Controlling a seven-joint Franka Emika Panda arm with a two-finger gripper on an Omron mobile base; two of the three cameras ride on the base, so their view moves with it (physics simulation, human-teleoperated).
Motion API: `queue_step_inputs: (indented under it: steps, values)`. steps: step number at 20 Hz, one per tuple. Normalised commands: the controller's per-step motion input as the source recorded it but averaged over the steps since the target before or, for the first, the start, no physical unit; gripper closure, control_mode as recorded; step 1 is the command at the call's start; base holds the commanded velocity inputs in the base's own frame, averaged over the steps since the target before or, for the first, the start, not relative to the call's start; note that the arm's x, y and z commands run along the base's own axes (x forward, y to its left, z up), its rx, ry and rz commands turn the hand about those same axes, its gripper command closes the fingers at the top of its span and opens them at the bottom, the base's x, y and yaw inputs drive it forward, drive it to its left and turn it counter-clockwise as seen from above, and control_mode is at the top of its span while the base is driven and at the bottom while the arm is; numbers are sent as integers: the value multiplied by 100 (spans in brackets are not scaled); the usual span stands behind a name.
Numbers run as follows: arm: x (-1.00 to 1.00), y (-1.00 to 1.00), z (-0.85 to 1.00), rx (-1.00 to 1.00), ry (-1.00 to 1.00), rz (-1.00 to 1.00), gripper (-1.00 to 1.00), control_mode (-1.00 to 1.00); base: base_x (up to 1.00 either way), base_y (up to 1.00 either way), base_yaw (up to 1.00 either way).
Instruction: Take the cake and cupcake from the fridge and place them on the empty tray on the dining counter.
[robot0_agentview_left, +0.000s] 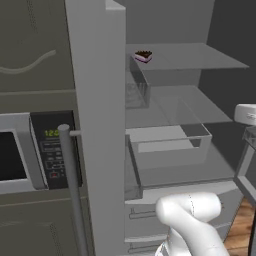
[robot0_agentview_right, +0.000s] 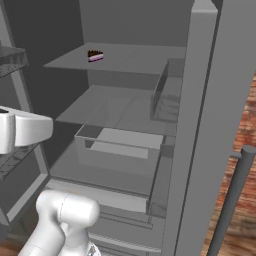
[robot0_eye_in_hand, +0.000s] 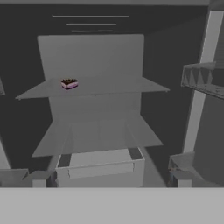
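The fridge (robot0_agentview_left: 97, 125) stands open in front of me, its grey shelves showing in all views. The cake (robot0_agentview_left: 143, 56), a small pink-sided slice with a dark top, sits alone on the upper shelf (robot0_agentview_right: 135, 60) near the back; it is also in the right base view (robot0_agentview_right: 95, 55) and the hand view (robot0_eye_in_hand: 69, 83). My gripper (robot0_eye_in_hand: 109, 179) is open, its fingertips (robot0_eye_in_hand: 38, 178) spread wide with nothing between them, and it faces the fridge interior well short of and below the cake. The cupcake, the tray and the dining counter are out of view.
A clear drawer bin (robot0_agentview_left: 167, 142) sits beneath the lower shelf. The open left door with its bar handle (robot0_agentview_left: 70, 175) stands beside a microwave (robot0_agentview_left: 30, 155). The right door carries racks (robot0_eye_in_hand: 203, 78) and a bar handle (robot0_agentview_right: 232, 200). Fridge drawers (robot0_agentview_right: 120, 220) lie below.
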Motion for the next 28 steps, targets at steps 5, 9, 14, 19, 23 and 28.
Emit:
queue_step_inputs:
  steps: [5,9,14,19,23,28]
  values:
    - [0,0,0,0,0,0,-100,100,63,0,0]
    - [16,0,0,3,3,0,-100,-100,41,-11,0]
    - [66,2,0,2,14,1,-100,-100,0,0,0]
    - [33,3,0,0,5,1,-100,-100,0,0,0]
    - [3,0,0,0,-9,6,-100,-100,0,0,0]
    - [6,0,0,1,-11,19,-100,-100,0,0,0]
